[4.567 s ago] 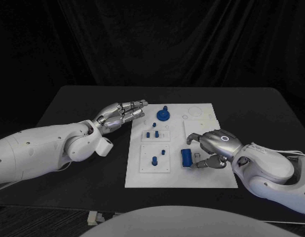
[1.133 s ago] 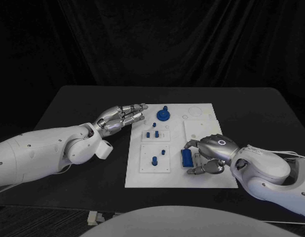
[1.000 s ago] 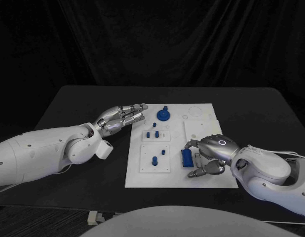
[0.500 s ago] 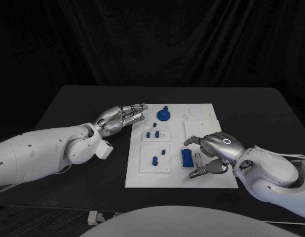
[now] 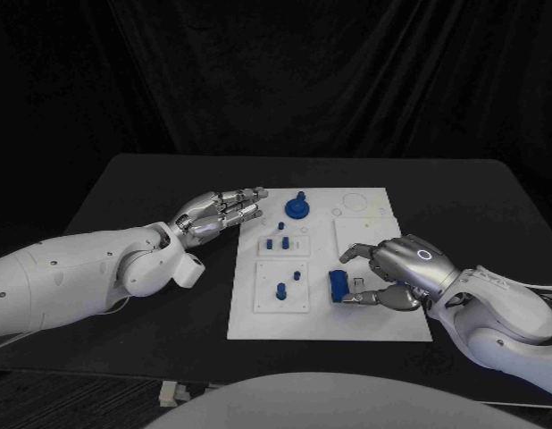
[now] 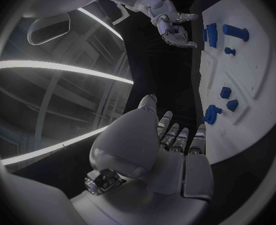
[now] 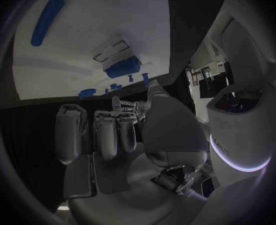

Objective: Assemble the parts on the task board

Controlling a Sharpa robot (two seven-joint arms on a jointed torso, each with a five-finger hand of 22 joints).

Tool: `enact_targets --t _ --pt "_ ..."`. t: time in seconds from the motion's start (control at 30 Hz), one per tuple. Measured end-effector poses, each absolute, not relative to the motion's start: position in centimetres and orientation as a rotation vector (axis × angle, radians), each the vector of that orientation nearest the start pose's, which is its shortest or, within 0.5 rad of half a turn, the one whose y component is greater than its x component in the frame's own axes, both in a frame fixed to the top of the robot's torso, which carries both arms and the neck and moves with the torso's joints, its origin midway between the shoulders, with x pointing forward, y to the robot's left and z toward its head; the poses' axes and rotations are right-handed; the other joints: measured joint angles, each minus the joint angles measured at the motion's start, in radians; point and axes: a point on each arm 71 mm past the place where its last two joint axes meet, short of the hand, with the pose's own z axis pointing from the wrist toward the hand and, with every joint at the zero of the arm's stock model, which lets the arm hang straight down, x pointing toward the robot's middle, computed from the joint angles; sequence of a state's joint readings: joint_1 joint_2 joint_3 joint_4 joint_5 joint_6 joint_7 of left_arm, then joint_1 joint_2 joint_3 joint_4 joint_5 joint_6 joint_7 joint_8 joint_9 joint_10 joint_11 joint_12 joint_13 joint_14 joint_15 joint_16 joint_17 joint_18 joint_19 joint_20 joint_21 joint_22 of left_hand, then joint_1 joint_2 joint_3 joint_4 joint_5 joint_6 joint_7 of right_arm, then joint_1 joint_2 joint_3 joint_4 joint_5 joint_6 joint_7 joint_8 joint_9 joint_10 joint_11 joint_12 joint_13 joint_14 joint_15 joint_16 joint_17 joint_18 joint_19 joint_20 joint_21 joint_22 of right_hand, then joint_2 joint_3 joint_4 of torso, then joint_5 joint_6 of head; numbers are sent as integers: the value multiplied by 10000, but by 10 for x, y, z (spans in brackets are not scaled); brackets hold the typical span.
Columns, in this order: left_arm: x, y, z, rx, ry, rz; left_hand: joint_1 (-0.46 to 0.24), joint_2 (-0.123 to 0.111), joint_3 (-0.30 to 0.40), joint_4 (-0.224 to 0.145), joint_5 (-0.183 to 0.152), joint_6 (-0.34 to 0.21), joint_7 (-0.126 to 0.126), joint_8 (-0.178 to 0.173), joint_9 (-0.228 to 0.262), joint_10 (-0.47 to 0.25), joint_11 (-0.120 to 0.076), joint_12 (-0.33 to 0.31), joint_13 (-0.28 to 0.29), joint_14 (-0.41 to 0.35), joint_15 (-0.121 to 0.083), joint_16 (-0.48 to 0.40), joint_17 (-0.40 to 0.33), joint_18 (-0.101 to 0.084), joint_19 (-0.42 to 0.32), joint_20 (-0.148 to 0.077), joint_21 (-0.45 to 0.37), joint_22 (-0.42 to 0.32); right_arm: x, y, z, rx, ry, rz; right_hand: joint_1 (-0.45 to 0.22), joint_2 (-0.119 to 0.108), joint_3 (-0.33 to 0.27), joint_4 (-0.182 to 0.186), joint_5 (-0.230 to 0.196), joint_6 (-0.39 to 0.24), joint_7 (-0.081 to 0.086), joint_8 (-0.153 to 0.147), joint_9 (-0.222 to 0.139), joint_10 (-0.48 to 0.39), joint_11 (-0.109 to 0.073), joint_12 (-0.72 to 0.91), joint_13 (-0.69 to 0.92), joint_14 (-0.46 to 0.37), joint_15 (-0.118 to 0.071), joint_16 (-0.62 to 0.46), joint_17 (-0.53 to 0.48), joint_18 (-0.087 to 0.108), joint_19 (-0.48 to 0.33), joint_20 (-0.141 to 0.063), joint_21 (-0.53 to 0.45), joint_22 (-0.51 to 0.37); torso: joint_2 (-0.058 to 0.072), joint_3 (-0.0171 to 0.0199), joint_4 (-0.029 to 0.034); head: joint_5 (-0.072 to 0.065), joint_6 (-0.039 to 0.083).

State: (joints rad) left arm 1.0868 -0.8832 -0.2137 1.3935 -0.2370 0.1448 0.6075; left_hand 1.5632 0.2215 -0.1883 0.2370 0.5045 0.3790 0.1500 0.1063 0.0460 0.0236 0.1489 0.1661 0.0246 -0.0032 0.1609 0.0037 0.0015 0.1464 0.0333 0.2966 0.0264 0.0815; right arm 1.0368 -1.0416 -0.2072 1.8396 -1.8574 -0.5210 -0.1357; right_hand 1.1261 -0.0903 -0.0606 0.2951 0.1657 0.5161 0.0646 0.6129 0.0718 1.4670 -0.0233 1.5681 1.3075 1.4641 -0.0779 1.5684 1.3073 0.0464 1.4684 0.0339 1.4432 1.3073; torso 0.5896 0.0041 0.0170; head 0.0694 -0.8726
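The white task board (image 5: 354, 322) lies mid-table. On it are a blue round knob (image 5: 296, 208) at the far end, small blue pegs (image 5: 276, 242), a longer blue peg (image 5: 280, 290) and a blue block (image 5: 338, 286). My right hand (image 5: 401, 268) hovers over the board's right half, just right of the block, with its fingers bent and apart and nothing in them. In the right wrist view the block (image 7: 122, 67) sits beside a white slot on the board (image 7: 94, 30). My left hand (image 5: 220, 212) hovers open, fingers straight, at the board's far left edge, near the knob (image 6: 210, 114).
The black table (image 5: 147, 188) surrounds the board, with bare room to the left, right and far side. My white left forearm (image 5: 83, 277) crosses the near left of the table. The right forearm (image 5: 508, 313) covers the near right corner.
My right hand has risen a little beside the blue block, which stays where it was. The left hand has not moved.
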Motion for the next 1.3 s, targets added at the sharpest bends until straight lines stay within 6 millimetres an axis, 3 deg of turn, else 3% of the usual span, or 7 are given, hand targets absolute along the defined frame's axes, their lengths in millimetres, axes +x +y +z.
enact_targets --t 0.07,0.2,0.6,0.93,1.0,1.1,1.3 --pt "439 245 -282 -8567 17253 -17818 0 0 27 -27 19 41 4 0 8 0 0 0 6 0 0 0 1 -7 0 0 0 19 351 -200 -257 -4505 16046 6910 -130 453 103 -40 246 501 21 192 79 0 0 0 0 0 0 0 0 -1 0 0 0 0 -2 0 1 0 0" --pt "439 244 -281 -8536 17173 -17874 102 3 109 -110 68 162 19 98 24 38 38 150 27 0 0 0 1 -161 75 -1 46 116 354 -206 -249 -4336 15847 6794 1030 887 754 -273 3501 2692 -41 585 353 0 0 0 0 0 0 0 0 0 -37 -37 0 -1 -5 0 0 43 0" --pt "437 243 -277 -8346 16704 -18102 184 -79 244 -159 333 734 51 381 67 496 205 825 115 363 74 158 114 -157 288 -37 202 319 403 -230 -189 -3758 15930 4536 -346 1003 216 -53 163 5617 -272 -1629 465 -1 0 0 -1 24 -37 -1 0 -154 0 -74 256 7 -5 -2 -7 8 0" --pt "429 253 -272 -7941 16574 -17669 -1266 19 -526 568 -890 427 53 -6 0 766 42 642 105 319 30 271 117 -156 84 -90 64 -54 423 -246 -192 -3129 18018 2691 -1041 1471 53 -54 901 6010 -235 -2538 586 -1 1 0 -2 26 32 -41 0 -153 -38 -35 274 6 -5 -4 11 29 0" --pt "428 254 -272 -7864 16549 -17550 -1875 54 -862 560 -1603 -828 -13 -544 -123 795 -67 311 78 268 -21 246 86 -155 48 -55 63 -115 426 -250 -195 -2924 18473 2386 -1152 1468 8 -19 937 6044 -201 -2600 611 -1 0 0 -2 26 32 -41 0 -152 -38 -35 273 5 -4 -5 11 12 0" --pt "428 256 -271 -7771 16503 -17379 -2327 49 -1113 553 -2364 -2584 -1167 -874 -285 718 127 -31 50 161 136 171 62 -155 48 -55 64 -156 427 -255 -198 -2686 19015 2062 -1334 1470 -83 -27 850 6132 -218 -2696 644 -1 1 0 -2 26 32 -41 0 -151 -38 -35 273 5 -1 -5 8 -2 0" --pt "428 257 -271 -7648 16433 -17140 -2493 43 -1136 554 -2557 -3709 -615 -1016 -431 470 -322 -474 6 66 74 58 20 8 -23 -56 26 -208 428 -259 -203 -2428 19679 1680 -1358 1445 -83 -27 735 6132 -218 -2810 670 -1 1 0 -2 26 32 -40 0 -151 -38 -35 273 4 3 -5 5 -57 0"
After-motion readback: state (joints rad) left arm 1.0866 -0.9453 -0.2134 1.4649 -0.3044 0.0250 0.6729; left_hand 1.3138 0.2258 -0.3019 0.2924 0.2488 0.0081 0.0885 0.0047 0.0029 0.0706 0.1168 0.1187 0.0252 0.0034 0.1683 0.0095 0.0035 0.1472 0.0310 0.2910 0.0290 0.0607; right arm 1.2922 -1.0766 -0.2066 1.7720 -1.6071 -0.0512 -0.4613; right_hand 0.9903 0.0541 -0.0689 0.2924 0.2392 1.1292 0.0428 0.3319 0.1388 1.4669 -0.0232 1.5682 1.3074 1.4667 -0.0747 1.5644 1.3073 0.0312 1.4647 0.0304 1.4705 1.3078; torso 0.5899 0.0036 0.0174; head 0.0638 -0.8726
